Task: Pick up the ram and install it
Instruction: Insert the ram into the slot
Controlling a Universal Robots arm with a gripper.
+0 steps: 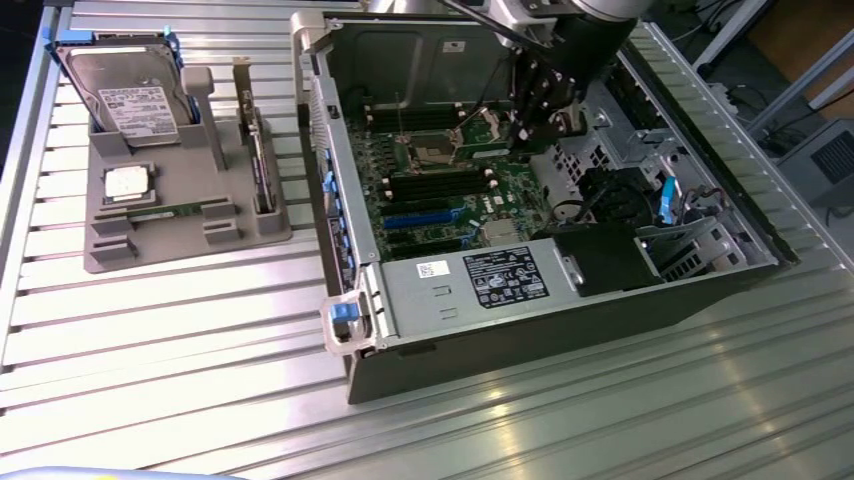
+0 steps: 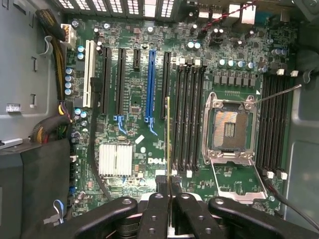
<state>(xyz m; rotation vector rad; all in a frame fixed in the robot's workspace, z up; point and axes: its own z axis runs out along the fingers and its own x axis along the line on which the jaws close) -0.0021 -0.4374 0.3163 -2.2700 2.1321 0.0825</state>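
Inside the open computer case point(image 1: 534, 290), the robot arm's tool point(image 2: 169, 191) hangs above the motherboard point(image 2: 134, 94), its fingers point(image 2: 152, 219) pinched shut on the ram point(image 2: 168, 144) — seen edge-on in the wrist view as a thin yellow-green strip running out from between the fingertips. The stick sits over the board just beside the bank of black memory slots point(image 2: 187, 117), between those slots and the blue expansion slot point(image 2: 151, 84); whether it touches the board cannot be told. That same view takes in the bare processor socket point(image 2: 228, 130) with its metal frame, a finned silver heatsink point(image 2: 115, 160) and bundled cables point(image 2: 47, 129) along one wall of the case.

The exterior view gives the wider scene: the arm point(image 1: 554, 75) reaching down into the far half of the case, a labelled power supply point(image 1: 501, 275) at the near end, and a grey parts tray point(image 1: 174, 215) toward the far corner at the exterior view's left of the slatted metal surface point(image 1: 200, 340). The tray carries a hard drive point(image 1: 134, 100) standing on edge, a small square chip point(image 1: 127, 183) and an upright card point(image 1: 256, 150). Beyond the surface's edge at the exterior view's right — blurred room equipment.
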